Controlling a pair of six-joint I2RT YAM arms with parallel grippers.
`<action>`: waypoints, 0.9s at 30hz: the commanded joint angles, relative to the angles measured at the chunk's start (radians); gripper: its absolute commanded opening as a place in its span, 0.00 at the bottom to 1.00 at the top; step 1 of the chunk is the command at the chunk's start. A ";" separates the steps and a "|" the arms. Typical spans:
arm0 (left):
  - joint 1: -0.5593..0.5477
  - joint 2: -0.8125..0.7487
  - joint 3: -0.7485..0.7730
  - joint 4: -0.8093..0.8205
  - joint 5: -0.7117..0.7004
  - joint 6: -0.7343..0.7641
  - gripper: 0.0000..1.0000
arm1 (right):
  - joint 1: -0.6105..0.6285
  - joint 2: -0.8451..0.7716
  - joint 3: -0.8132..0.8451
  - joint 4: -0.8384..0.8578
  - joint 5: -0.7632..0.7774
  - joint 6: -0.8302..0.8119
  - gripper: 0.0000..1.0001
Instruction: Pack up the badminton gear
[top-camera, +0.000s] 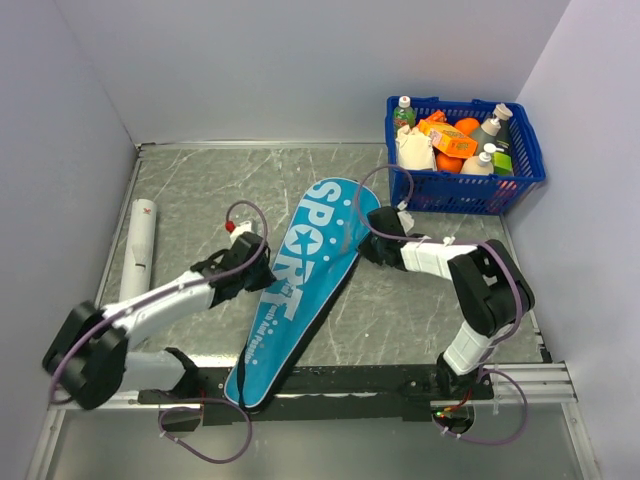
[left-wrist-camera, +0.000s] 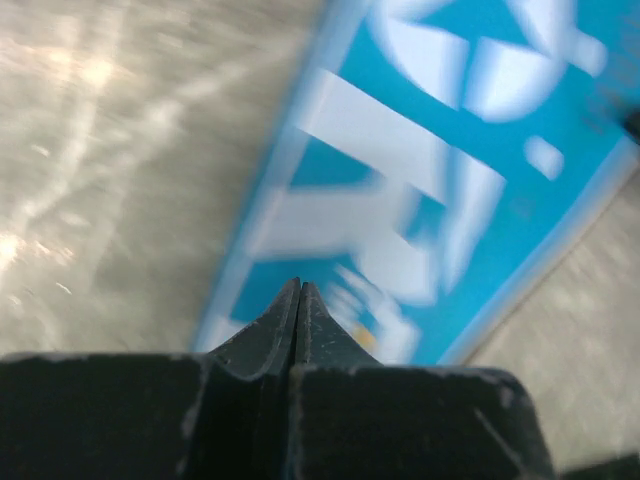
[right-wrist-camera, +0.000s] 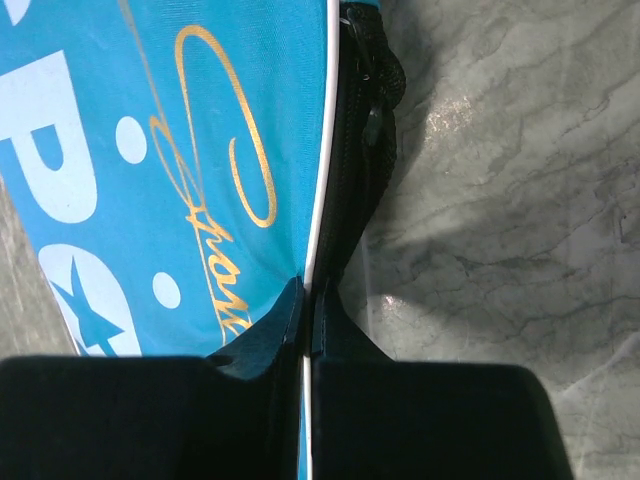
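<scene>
On the grey table (top-camera: 200, 190), the right tool (right-wrist-camera: 305, 287) pinches the blue racket-shaped fabric bag (top-camera: 310, 250), probably limp and light, by its piped edge (left tool (left-wrist-camera: 298, 287) pressed together).

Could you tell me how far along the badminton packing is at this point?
Not finished yet; whether rackets or shuttlecocks are inside the blue bag cannot be seen. In hand: the right gripper is shut on the bag's white-piped edge, the left gripper shut empty above the bag. Left: the white tube lies outside on the table.
</scene>
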 joint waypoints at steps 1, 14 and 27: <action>-0.136 -0.179 0.038 -0.067 0.021 0.015 0.01 | 0.015 0.049 0.058 -0.146 -0.051 -0.012 0.00; -0.483 -0.273 -0.092 -0.082 0.104 -0.224 0.01 | -0.048 0.170 0.285 -0.261 -0.074 -0.032 0.00; -0.615 0.011 -0.041 -0.139 0.005 -0.276 0.01 | -0.115 0.358 0.609 -0.410 -0.102 0.011 0.00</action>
